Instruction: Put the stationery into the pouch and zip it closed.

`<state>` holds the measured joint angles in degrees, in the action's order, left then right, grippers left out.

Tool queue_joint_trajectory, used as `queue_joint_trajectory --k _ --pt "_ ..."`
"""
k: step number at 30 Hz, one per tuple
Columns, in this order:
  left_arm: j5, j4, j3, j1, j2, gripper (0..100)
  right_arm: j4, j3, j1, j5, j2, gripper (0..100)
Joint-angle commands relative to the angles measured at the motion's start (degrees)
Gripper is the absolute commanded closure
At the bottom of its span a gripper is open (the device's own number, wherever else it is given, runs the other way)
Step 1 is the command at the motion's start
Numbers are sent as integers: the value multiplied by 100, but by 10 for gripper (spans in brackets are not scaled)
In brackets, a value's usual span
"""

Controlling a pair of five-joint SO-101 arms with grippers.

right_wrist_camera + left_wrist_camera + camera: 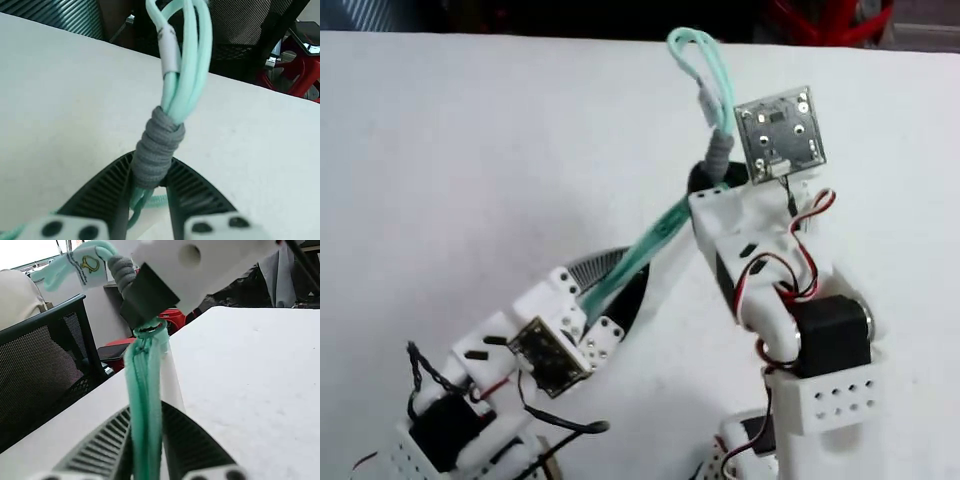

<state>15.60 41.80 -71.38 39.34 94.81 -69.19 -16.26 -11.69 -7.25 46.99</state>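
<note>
Your left gripper [613, 275], low on the left in the high view, pinches the near end of the slim mint-green fabric pouch [658, 232]. The pouch hangs between both grippers over the white table [470, 150]. Its long axis runs on a slant from your left gripper towards the right gripper [708, 182], which is clamped on the grey wound cord collar [720, 155] at the other end. Beyond the collar, the mint-green cord loop [692, 55] points on towards the far edge of the table.

In the left wrist view, the black ribbed jaws press on the pouch from both sides. You see it edge on, with a seam running straight away towards the right gripper. A small white tag [91, 265] sits on the loop. It carries a yellow mark with a dark outline, but no writing can be read. A black mesh chair [45, 355] stands behind.

In the right wrist view, the jaws grip the grey collar. The loop rises out of it, pointing away from the gripper. The tag wraps one strand, and its print is too small to read.
</note>
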Motion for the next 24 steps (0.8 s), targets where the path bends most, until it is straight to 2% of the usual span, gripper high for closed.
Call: queue_joint_trajectory --k 1,13,24 --pt "97 202 9 -57 40 978 224 44 585 -97 -84 979" --pt "97 281 18 -57 40 978 699 -334 1007 -457 -84 979" --pt "97 281 9 -57 40 978 2114 -1266 1640 -484 -84 979"
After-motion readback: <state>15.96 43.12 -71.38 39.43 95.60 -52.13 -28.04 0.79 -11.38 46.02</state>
